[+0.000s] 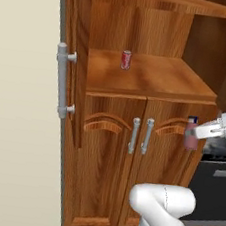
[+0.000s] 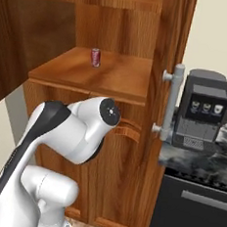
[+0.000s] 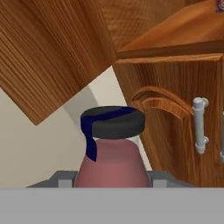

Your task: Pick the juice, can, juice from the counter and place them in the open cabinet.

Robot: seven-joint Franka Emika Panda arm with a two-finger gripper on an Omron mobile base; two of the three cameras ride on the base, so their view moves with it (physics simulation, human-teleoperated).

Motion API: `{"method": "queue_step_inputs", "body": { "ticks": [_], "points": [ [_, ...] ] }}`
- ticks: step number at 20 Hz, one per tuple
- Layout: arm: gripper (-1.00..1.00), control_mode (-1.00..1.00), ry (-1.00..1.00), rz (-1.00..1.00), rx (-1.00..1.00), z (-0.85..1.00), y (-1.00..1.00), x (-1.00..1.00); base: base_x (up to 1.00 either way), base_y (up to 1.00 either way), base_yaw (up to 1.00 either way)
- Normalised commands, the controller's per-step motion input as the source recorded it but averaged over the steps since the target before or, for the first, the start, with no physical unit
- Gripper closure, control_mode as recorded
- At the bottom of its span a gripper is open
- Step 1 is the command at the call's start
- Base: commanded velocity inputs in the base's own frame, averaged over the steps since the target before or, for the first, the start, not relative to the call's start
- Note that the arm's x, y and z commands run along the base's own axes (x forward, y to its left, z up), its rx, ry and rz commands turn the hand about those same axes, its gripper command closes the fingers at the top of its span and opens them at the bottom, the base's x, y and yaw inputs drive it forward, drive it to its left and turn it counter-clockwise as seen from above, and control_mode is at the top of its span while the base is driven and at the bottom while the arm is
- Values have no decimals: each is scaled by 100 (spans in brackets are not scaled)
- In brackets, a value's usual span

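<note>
Up and to the left of the pincer (image 1: 197, 132), the can (image 1: 126, 59) stands upright on the open shelf of the cabinet (image 1: 154, 85); it is small, red and cylindrical with a silver top. The pincer is closed on a juice bottle (image 1: 191, 133), held in front of the lower right cabinet door. The bottle has a dusky pink body, a dark cap and a blue strip running down from the cap.
</note>
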Motion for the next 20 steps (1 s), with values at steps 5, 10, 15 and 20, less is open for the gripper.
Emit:
{"method": "queue_step_inputs", "body": {
  "ticks": [5,10,15,20],
  "points": [
    [100,100,0,0,0,0,0,0,61,12,0],
    [100,100,0,0,0,0,0,0,65,12,0],
    [100,100,0,0,0,0,0,0,27,6,0],
    [100,100,0,0,0,0,0,0,0,0,0]
  ]
}}
